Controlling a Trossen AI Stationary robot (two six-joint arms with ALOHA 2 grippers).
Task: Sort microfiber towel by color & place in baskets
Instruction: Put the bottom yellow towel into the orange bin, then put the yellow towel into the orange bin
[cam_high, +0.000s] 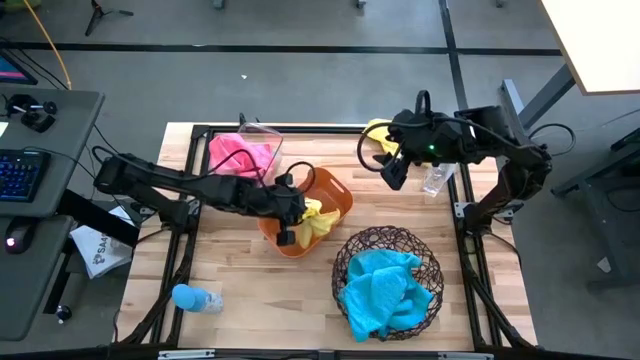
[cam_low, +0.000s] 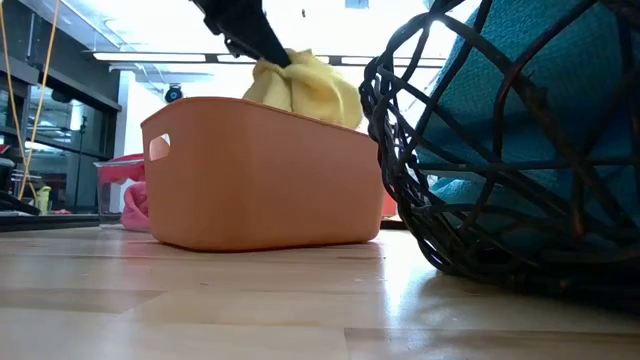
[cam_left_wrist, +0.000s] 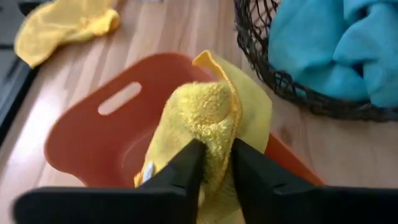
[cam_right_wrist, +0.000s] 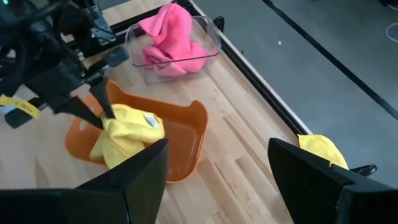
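My left gripper (cam_high: 292, 214) is shut on a yellow towel (cam_high: 320, 217) over the orange tub (cam_high: 338, 195) at the table's middle. In the low view the towel (cam_low: 305, 85) bulges above the tub's rim (cam_low: 260, 110). A second yellow towel (cam_high: 377, 130) lies flat on the table's far edge, just beyond my right gripper (cam_high: 393, 172), which hovers open above the table. A pink towel lies in the clear bin (cam_high: 268, 135). Sky-blue towels (cam_high: 382, 290) lie in the round wire basket (cam_high: 345, 250). My left gripper pinches a bunched fold of the yellow towel (cam_left_wrist: 214, 140) between its two fingers (cam_left_wrist: 186, 168), several layers thick. The fingers come slanting down from the table's left. The towel hangs bunched below them (cam_right_wrist: 127, 134), its lower part down inside the orange tub (cam_right_wrist: 186, 134).
A plastic bottle with a blue end (cam_high: 195, 297) lies near the table's near-left corner. Another clear bottle (cam_high: 436, 180) lies by the right edge under my right arm. The wire basket (cam_low: 500, 150) stands close to the tub's right. Bare wood shows between tub and near edge.
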